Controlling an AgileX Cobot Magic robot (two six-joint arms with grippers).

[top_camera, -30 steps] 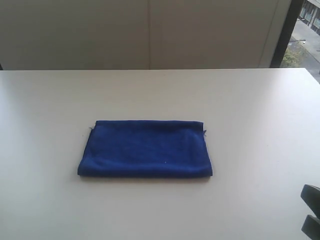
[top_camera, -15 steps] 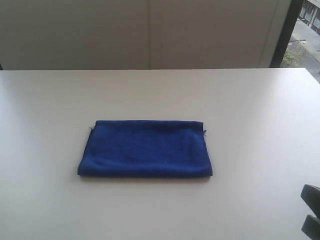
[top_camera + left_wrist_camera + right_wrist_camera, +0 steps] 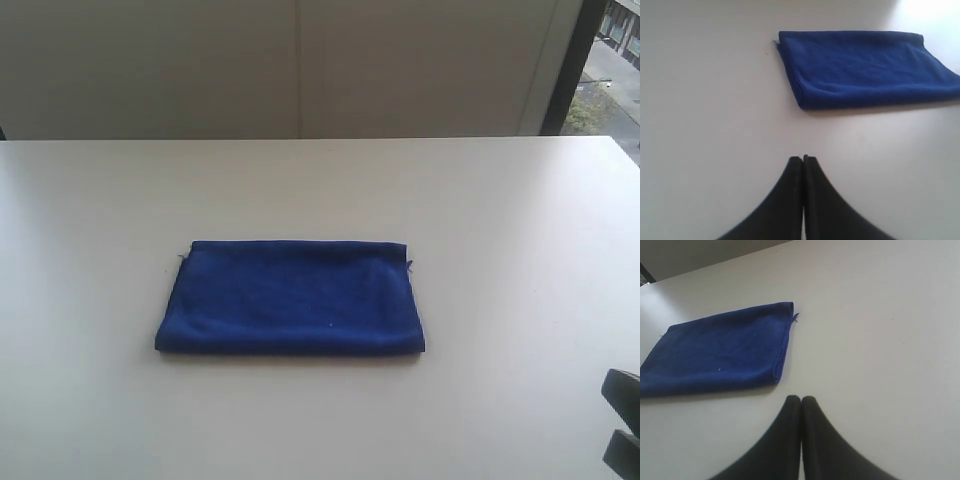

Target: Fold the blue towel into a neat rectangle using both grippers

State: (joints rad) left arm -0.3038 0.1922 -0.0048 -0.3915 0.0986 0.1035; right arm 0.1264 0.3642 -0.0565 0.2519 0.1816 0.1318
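The blue towel [image 3: 290,297] lies flat on the white table [image 3: 500,220] as a folded rectangle, near the middle of the exterior view. It also shows in the left wrist view as the blue towel [image 3: 865,67] and in the right wrist view as the blue towel [image 3: 720,347]. My left gripper [image 3: 803,159] is shut with nothing in it, hovering over bare table short of the towel. My right gripper [image 3: 801,399] is shut and empty too, high over the table, well to the right of the towel's near corner. Only a black piece of the right arm [image 3: 622,415] shows at the exterior view's lower right edge.
A pale wall [image 3: 300,65] runs behind the table's far edge. A dark window frame [image 3: 570,65] stands at the back right.
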